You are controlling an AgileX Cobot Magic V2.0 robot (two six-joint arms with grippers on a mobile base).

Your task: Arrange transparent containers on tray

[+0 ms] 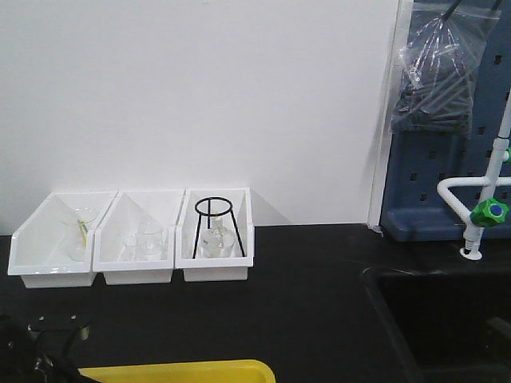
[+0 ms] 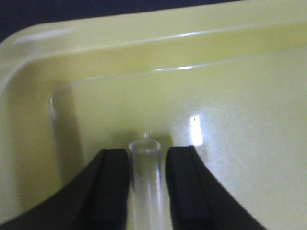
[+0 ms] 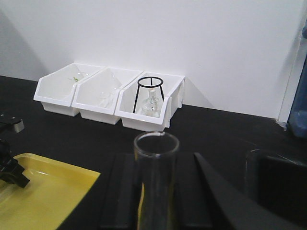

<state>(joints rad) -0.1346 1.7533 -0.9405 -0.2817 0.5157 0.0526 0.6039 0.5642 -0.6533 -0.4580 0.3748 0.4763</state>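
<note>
Tubes first: the left gripper has a slim clear test tube running straight up the middle between its two black pads, round rim poking just past the tips, low over the floor of the yellow tray near one rounded corner. The pad on one side touches the glass, the other shows a thin sliver of gap (or it's just glare), so I honestly can't tell if it's clamped or let go. The right gripper is closed on a second test tube, upright, off to the side of the tray and above the black table. Both tubes get cut off by the bottom edge of their wrist views, so no idea where the closed ends sit or whether the first one touches the tray. From the front camera only a strip of tray rim shows and neither tube. Back at the wall, three white bins sit side by side; the glassware in them is hard to make out, besides a black wire tripod.
</note>
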